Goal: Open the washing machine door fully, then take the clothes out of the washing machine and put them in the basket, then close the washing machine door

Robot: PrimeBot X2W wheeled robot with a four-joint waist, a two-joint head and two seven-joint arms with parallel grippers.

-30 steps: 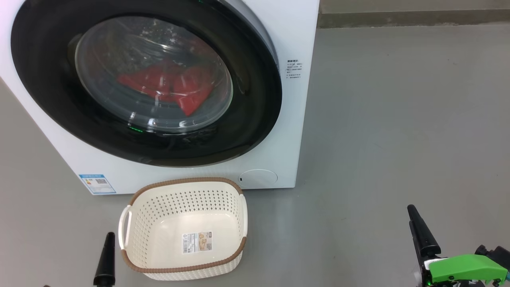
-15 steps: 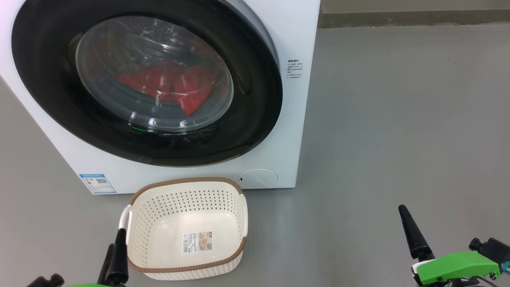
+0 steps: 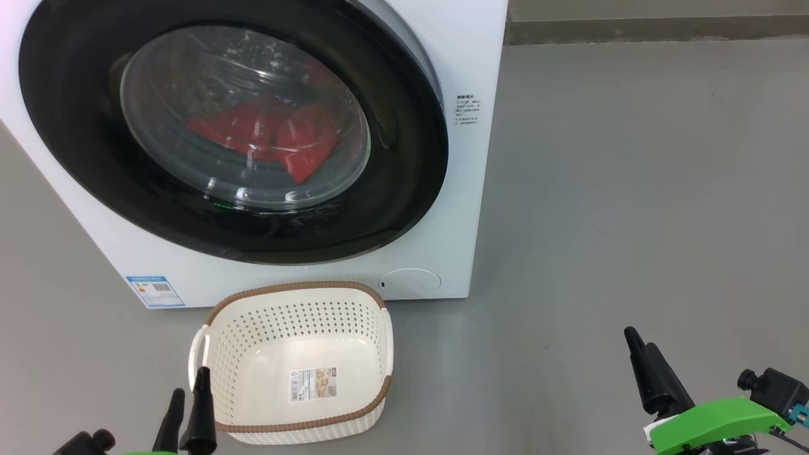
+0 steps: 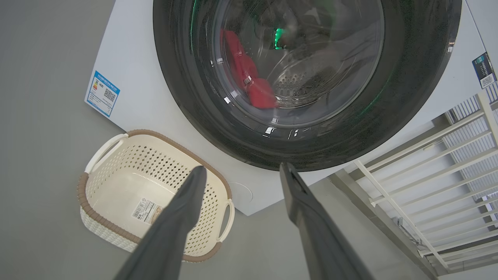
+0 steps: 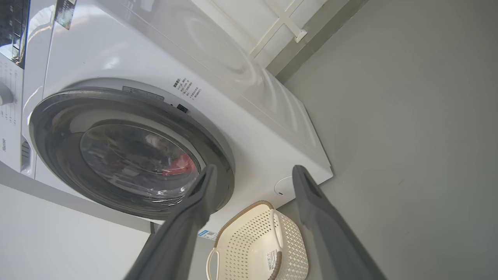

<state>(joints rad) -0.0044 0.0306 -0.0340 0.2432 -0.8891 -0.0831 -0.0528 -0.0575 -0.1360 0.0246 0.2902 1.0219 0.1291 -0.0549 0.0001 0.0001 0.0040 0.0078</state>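
clothes point(image 3: 278, 136) in washing machine point(image 3: 456, 215), door point(image 3: 69, 151) closed; basket point(image 3: 297, 285) w/ paper label point(image 3: 312, 383); l end effector point(image 4: 243, 167) & r end effector point(image 5: 253, 167) spread.

smooth grey floor point(image 3: 632, 189) is stretching all around with soft even light sitting on it, a darker skirting strip point(image 3: 651, 28) is running along the far wall, and a white barred railing point(image 4: 447, 167) is standing nearby
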